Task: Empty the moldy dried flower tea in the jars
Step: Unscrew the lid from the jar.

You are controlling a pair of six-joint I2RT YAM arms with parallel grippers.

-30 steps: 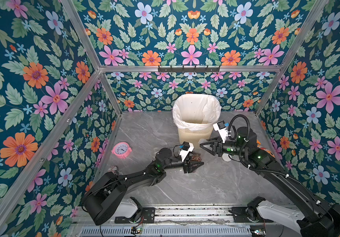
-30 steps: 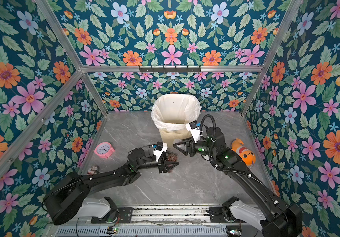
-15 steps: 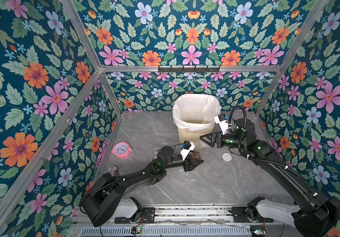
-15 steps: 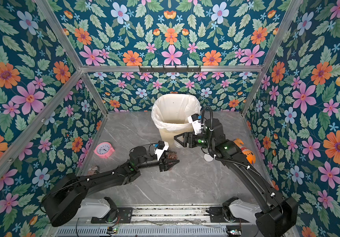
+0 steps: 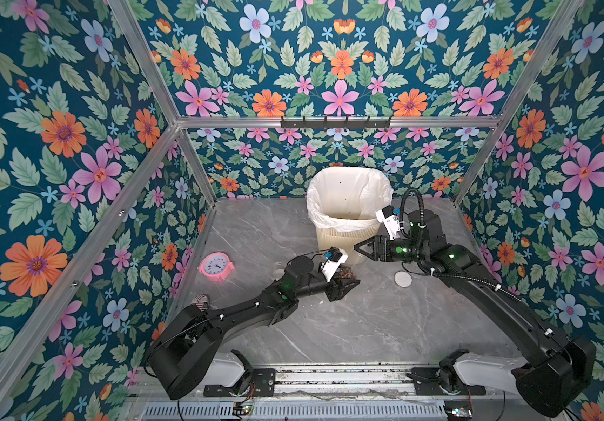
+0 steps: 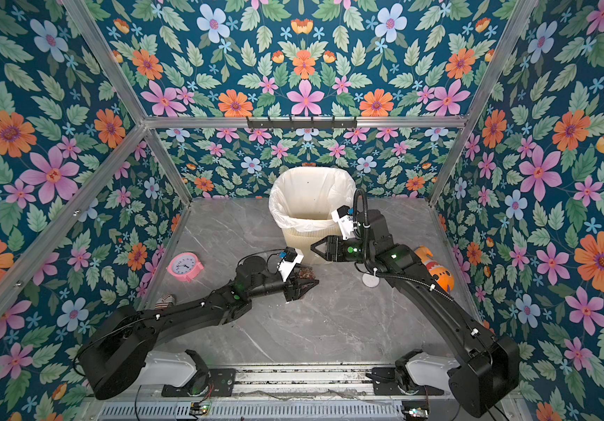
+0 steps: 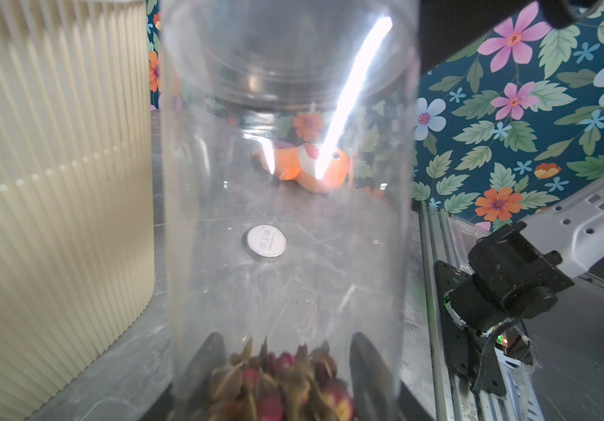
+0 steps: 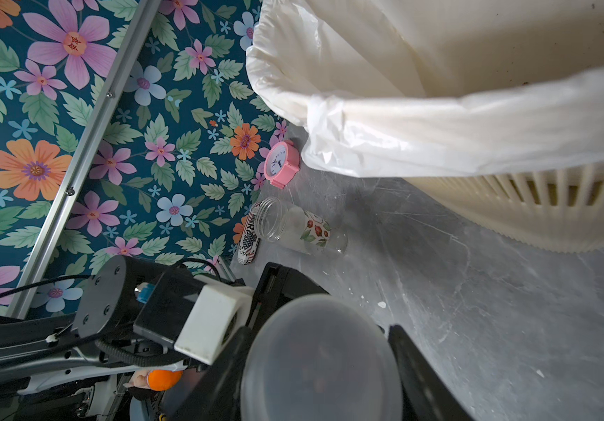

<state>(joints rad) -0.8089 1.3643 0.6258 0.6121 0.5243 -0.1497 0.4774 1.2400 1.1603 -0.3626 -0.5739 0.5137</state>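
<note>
My left gripper (image 7: pixel 287 382) is shut on the bottom end of a narrow clear jar (image 7: pixel 286 182). The moldy dried flower tea (image 7: pixel 278 382), reddish buds, lies heaped at that end. In both top views the tea (image 5: pixel 347 271) (image 6: pixel 306 271) shows beside the left gripper (image 5: pixel 348 282) (image 6: pixel 306 284). My right gripper (image 8: pixel 320 364) (image 5: pixel 358 249) (image 6: pixel 314 247) has its fingers against both sides of this jar's clear round lid (image 8: pixel 322 357). A second clear jar (image 8: pixel 300 226) with a flower print lies open and empty on the table. Its flat white lid (image 5: pixel 402 279) (image 6: pixel 370 280) lies under the right arm.
The cream ribbed bin (image 5: pixel 329 218) (image 6: pixel 304 226) (image 7: pixel 56 182) with a white liner (image 8: pixel 439 127) stands just behind both grippers. A pink clock (image 5: pixel 216 266) (image 8: pixel 281 164) stands at the left wall, a printed can (image 8: pixel 247 237) beside the empty jar, an orange toy fish (image 6: pixel 435 269) (image 7: pixel 308 167) at the right.
My right gripper opened wider, drew back a little toward the bin, then closed round the jar's lid end. The left arm and its jar have hardly moved.
</note>
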